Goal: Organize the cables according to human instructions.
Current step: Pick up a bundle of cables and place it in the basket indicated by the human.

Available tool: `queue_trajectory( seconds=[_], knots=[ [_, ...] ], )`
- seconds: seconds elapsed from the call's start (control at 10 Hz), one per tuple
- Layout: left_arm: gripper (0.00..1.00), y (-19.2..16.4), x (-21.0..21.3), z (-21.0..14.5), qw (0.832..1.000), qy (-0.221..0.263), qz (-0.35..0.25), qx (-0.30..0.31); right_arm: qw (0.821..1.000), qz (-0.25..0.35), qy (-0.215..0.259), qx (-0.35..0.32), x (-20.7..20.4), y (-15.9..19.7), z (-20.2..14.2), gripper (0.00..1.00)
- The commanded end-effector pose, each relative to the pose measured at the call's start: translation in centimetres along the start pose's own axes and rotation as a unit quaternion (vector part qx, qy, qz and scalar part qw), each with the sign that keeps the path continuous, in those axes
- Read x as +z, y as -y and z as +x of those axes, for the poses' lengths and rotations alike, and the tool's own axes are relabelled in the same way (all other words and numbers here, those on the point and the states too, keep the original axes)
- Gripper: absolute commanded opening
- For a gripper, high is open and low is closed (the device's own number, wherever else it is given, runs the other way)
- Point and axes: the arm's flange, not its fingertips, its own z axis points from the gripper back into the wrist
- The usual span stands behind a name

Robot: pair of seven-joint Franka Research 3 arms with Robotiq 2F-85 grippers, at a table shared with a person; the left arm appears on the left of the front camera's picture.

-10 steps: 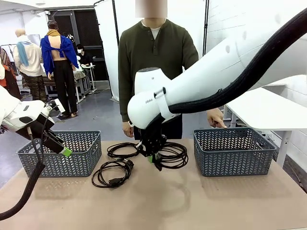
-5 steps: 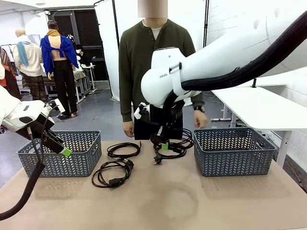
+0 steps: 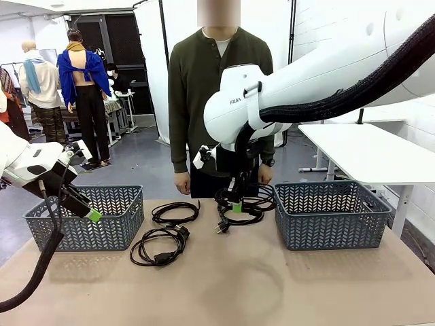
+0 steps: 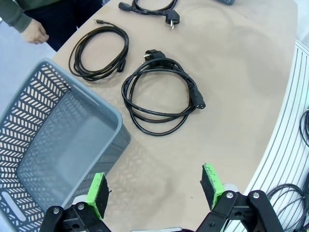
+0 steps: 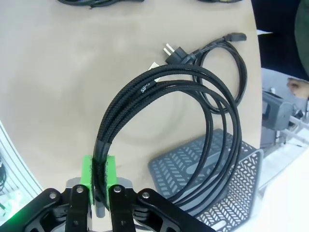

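Front view: holding a cable bundle (image 3: 250,204) pinched in the right gripper (image 3: 236,206), just beside the right basket (image 3: 326,231); likely needing the loops raised clear of its rim before releasing. Left wrist view: hovering the left gripper (image 4: 154,186), spread and empty, short of a coiled cable (image 4: 159,104). Right wrist view: clamping the bundle in closed jaws, loops dangling over the basket's corner.

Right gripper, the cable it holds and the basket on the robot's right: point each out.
right gripper (image 5: 99,170): right wrist view, midway between its fingertips.
held cable (image 5: 145,88): right wrist view, top of the braided loop.
right basket (image 3: 332,227): front view, its near wall.
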Motion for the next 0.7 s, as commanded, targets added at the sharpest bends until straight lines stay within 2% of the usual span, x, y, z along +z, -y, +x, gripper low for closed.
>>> queue_trajectory(
  seconds=[0.0, 0.3, 0.6],
  knots=[
    [1.00, -0.2, 0.0, -0.1, 1.000, 0.008, -0.007, 0.003, 1.000, -0.011, 0.004, -0.010, -0.2, 0.0, 0.4, 0.00],
    [1.00, -0.2, 0.0, -0.1, 1.000, 0.008, -0.007, 0.003, 1.000, 0.000, 0.000, -0.004, 0.0, -0.1, 0.1, 0.00],
    [1.00, -0.2, 0.0, -0.1, 1.000, 0.008, -0.007, 0.003, 0.998, -0.039, -0.020, 0.037, 3.3, 2.1, -4.0, 0.00]
  ],
)
